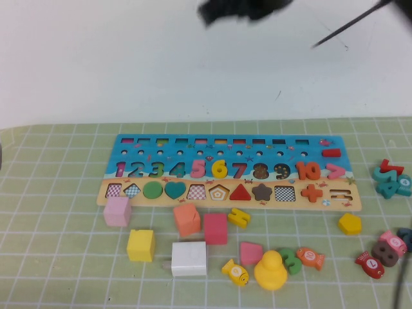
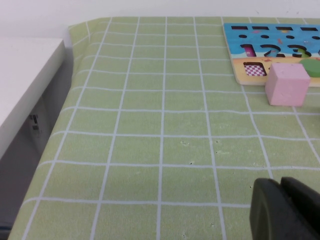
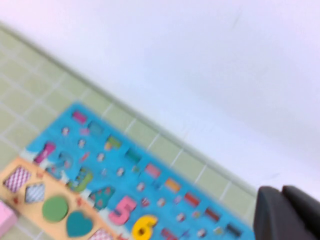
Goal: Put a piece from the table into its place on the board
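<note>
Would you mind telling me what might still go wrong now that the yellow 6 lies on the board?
The right gripper hangs shut high over the far edge of the board. The left gripper sits low over bare cloth off its left end. The yellow 6 may not lie flush; I cannot tell. Coming home, the right arm might brush the teal numerals by the board's right end.

One board (image 1: 122,143) lies on the desk (image 1: 58,257), with a yellow 6 (image 1: 219,168) seated among its numerals. In front of it sit five cube-like blocks: pink (image 1: 117,212), yellow (image 1: 141,245), white (image 1: 188,259), orange (image 1: 187,219) and red (image 1: 215,228). One yellow duck (image 1: 270,270) and four fish tokens (image 1: 235,272) lie nearby.
</note>
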